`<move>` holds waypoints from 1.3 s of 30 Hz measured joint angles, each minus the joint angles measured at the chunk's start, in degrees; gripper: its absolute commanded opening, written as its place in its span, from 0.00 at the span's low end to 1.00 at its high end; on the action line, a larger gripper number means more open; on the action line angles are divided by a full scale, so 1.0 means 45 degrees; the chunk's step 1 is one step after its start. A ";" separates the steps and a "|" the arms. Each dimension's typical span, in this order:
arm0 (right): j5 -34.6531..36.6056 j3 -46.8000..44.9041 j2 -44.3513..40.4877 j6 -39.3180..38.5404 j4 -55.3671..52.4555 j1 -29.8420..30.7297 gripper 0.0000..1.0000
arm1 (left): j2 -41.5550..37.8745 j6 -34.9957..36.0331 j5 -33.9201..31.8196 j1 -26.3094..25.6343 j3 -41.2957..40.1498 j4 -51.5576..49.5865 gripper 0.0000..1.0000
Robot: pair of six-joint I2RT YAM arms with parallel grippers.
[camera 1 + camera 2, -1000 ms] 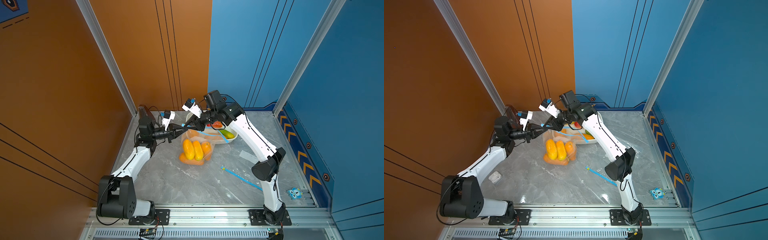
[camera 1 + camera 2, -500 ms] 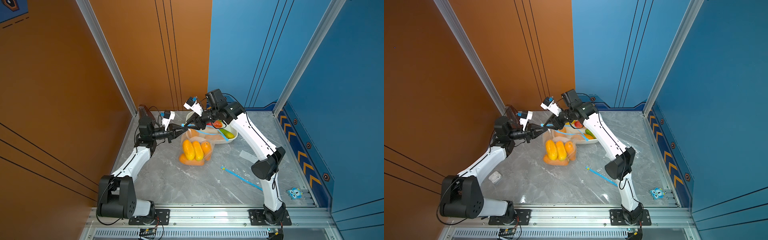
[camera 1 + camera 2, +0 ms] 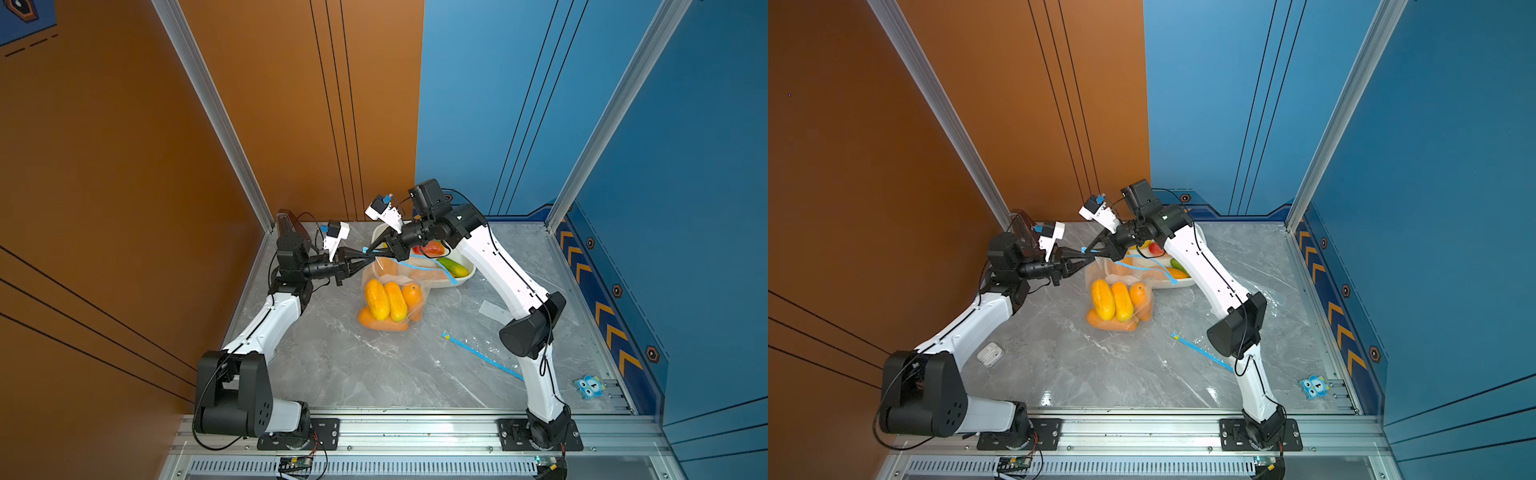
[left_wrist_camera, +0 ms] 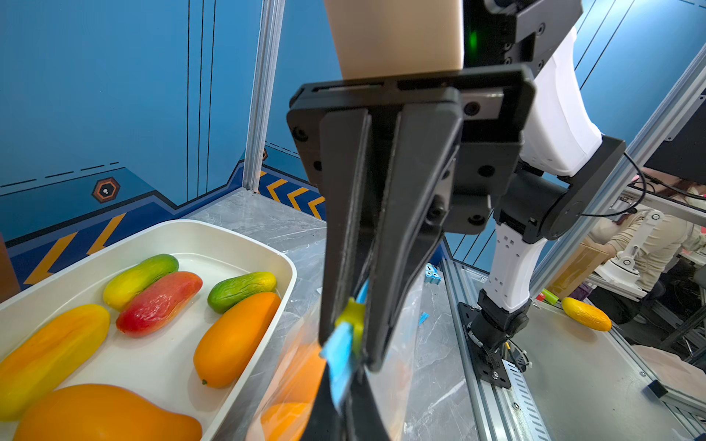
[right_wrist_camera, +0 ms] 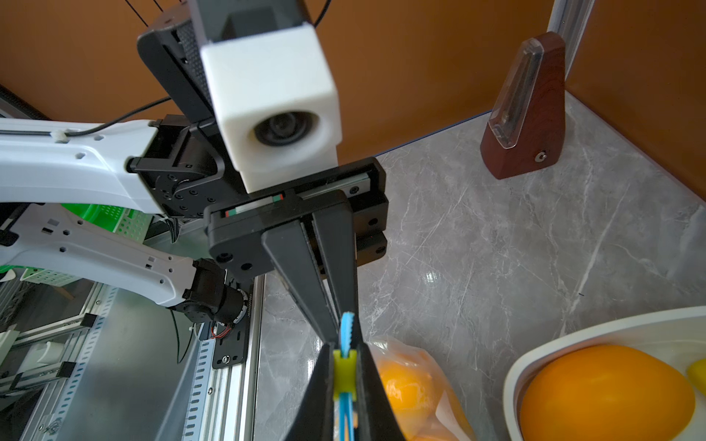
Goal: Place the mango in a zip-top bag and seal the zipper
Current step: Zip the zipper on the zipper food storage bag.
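A clear zip-top bag [image 3: 390,299] [image 3: 1121,301] holding several yellow and orange mangoes lies mid-table, its blue zipper [image 3: 424,268] lifted at the back. My left gripper [image 3: 368,258] [image 3: 1088,257] [image 4: 342,382] is shut on the blue zipper end [image 4: 340,359] [image 5: 347,328]. Tip to tip with it, my right gripper [image 3: 380,251] [image 3: 1097,251] [image 5: 345,349] is shut on the yellow slider [image 5: 345,372] [image 4: 353,317]. A mango [image 5: 405,385] shows through the bag beside the fingers.
A white tray [image 3: 461,276] [image 4: 267,259] with more mangoes stands just behind the bag. A brown metronome [image 5: 523,110] sits in the back left corner. A second flat bag with a blue zipper [image 3: 482,353], a blue owl toy [image 3: 590,386] and a white case [image 3: 990,354] lie on the table.
My right gripper has stayed at the left gripper's tips and shut on the yellow slider. The left arm and the bag have held still.
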 measured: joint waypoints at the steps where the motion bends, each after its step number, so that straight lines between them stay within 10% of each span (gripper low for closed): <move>1: -0.0010 0.0000 0.0000 0.0000 0.0000 -0.0010 0.07 | 0.0000 0.0000 -0.0005 0.0015 -0.0005 0.0000 0.00; 11: 0.0078 -0.1010 -0.0291 -0.0010 0.0627 -0.0107 0.04 | -0.0005 -0.0107 -0.0238 0.0068 -0.0087 -0.0194 0.00; 15: 0.0107 -0.1501 -0.0627 0.0005 0.0801 -0.0219 0.03 | -0.0049 -0.0219 -0.0408 0.0131 -0.0087 -0.0165 0.27; 19: 0.0180 -0.1554 -0.0782 0.0005 0.0801 -0.0311 0.02 | -0.0476 -0.0398 -0.0510 0.0418 -0.0087 -0.0194 0.24; 24: 0.0189 -0.1632 -0.0792 0.0005 0.0806 -0.0359 0.02 | -0.1229 -0.0389 -0.0743 0.0855 -0.0092 0.0049 0.52; 39: 0.0170 -0.1792 -0.0797 -0.0049 0.0811 -0.0355 0.02 | 0.0602 -0.1185 0.0146 0.0729 0.1336 0.0058 0.47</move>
